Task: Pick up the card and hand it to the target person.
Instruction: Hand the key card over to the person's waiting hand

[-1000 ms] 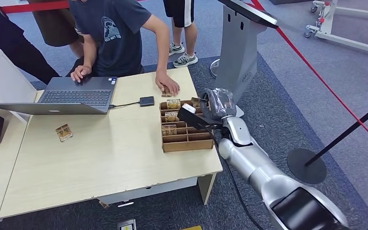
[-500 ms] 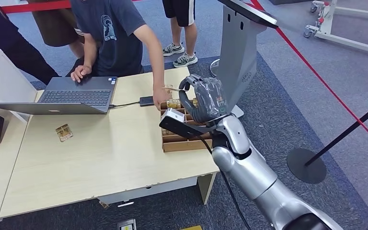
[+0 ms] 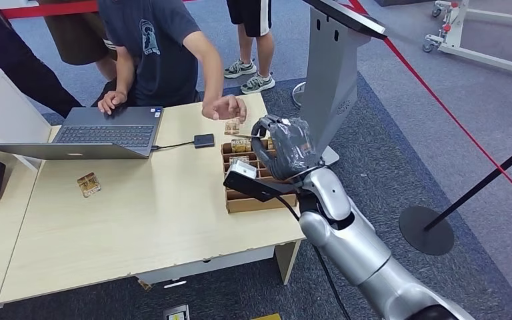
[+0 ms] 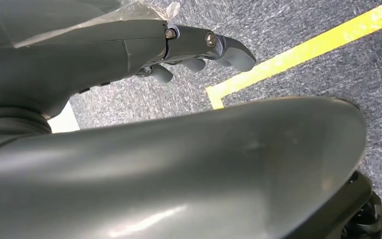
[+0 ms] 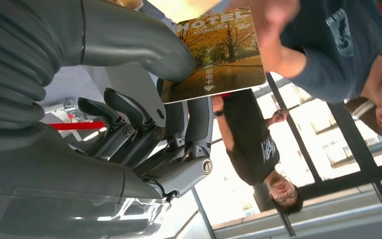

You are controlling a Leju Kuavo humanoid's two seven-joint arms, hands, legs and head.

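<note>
Here, card (image 5: 214,57): read "HOTEL", upper centre of the wrist frame.
My right hand (image 5: 144,109): pinched it.
My left hand (image 4: 129,45): open and empty.

The pale wooden counter (image 3: 140,220) carries an open grey laptop (image 3: 100,133), a small dark adapter box (image 3: 205,140) and a slotted brown wooden card tray (image 3: 257,193). A small brownish card (image 3: 89,184), perhaps, lies apart near its left side.

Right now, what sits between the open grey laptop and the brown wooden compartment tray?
In the head view, a small black square box, cabled to the laptop, lies on the tabletop between it and the tray.
</note>
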